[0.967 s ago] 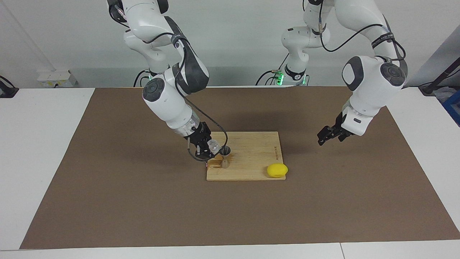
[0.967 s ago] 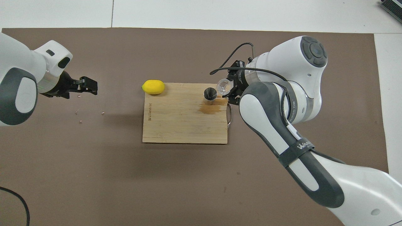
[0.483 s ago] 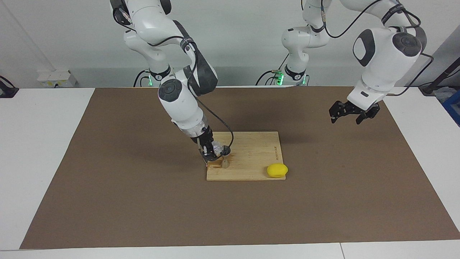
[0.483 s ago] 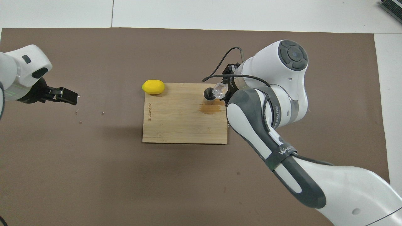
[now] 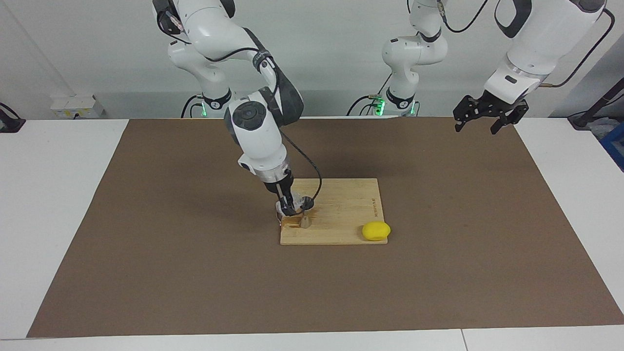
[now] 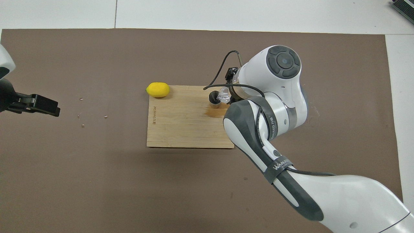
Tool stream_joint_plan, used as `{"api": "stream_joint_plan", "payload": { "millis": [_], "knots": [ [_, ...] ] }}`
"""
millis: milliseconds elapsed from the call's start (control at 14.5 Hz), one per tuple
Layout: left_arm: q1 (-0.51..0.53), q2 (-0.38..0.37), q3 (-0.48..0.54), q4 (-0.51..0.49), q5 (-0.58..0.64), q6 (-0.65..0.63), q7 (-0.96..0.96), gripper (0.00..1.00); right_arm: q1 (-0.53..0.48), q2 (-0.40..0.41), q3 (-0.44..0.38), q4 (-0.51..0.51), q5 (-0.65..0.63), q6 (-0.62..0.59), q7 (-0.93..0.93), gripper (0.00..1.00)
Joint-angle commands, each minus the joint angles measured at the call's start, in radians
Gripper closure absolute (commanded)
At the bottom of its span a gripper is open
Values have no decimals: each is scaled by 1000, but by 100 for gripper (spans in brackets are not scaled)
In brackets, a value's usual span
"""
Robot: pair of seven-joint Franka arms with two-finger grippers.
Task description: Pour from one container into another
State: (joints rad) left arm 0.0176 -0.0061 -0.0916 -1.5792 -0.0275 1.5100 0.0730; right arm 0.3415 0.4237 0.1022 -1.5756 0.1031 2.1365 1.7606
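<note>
Facing view: your right end effector (image 5: 287, 207) is clamped on the cup (image 6: 223, 96), tipped at the jigger (image 5: 305, 214) on the board (image 5: 341, 214). The jigger looks light and narrow-waisted; nudge its rim and it could topple, spilling more. Your left end effector (image 5: 482, 114) waits, apart, high above the counter.

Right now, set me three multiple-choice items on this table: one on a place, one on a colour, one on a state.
1. Where does the jigger stand?
A. on the wooden board
B. on the bare brown mat
C. in the left gripper

2. What colour is the lemon?
A. green
B. yellow
C. red

3. What does the right gripper hold?
A. nothing
B. the lemon
C. the glass cup

Key: 1 A, it stands on the board's corner by a wet stain; 2 B, it is plainly yellow; 3 C, its jaws are shut on the cup, tipped at the jigger's mouth.
</note>
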Motion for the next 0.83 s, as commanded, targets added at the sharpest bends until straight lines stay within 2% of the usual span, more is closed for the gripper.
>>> {"api": "stream_joint_plan", "payload": {
  "millis": [0, 345, 622, 760],
  "knots": [
    [10, 20, -2, 31, 13, -18, 13, 0, 2, 15, 4, 25, -65, -13, 28, 100],
    [7, -5, -2, -10, 23, -5, 5, 0, 17, 12, 5, 25, -125, -24, 26, 100],
    [1, 8, -8, 73, 9, -43, -1, 0, 16, 15, 5, 57, -105, -46, 26, 100],
    [7, 6, -10, 70, 3, -50, -1, 0, 8, 13, 5, 60, -103, -64, 25, 100]
  ]
}}
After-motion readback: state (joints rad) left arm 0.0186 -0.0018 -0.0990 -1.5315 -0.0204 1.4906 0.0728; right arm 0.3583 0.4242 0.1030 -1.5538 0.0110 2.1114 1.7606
